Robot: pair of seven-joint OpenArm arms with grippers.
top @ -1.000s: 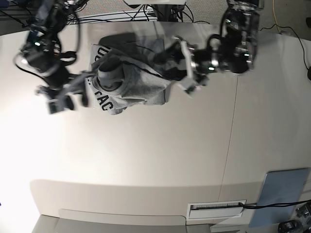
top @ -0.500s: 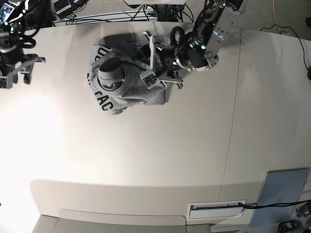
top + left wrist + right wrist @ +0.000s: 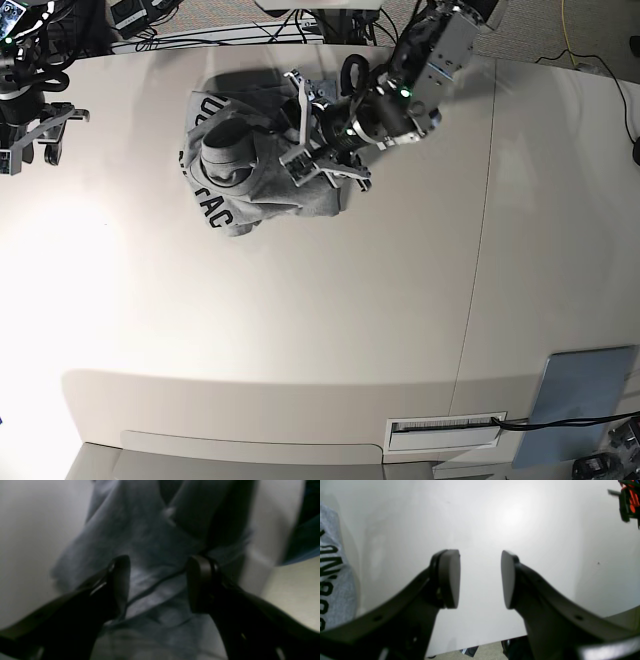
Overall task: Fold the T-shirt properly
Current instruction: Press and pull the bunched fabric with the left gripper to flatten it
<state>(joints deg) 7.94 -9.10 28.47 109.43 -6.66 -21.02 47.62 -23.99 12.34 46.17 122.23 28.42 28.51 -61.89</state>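
The T-shirt (image 3: pixel 250 165) lies bunched in a heap near the far edge of the table (image 3: pixel 320 330), toward its left half in the base view, with the black lettering (image 3: pixel 215 210) showing along the heap's near-left side and folds rolled over one another in the middle. It is far from flat, so the folding proper looks not yet begun; the cloth probably has to be spread out first.

The left tool (image 3: pixel 298 125) sits over the right-hand part of the heap with its jaws apart. In the left wrist view its dark fingertips (image 3: pixel 120 580) straddle a ridge of grey fabric (image 3: pixel 155 585), placed as if to pinch that fold and lift or draw it outward, but they are not clamped on it.

The right tool (image 3: pixel 480 580) hangs over bare table by the far-left corner, jaws apart and empty, well apart from the shirt, whose lettered edge only shows at the side of its view. It seems parked there to leave the other arm room.
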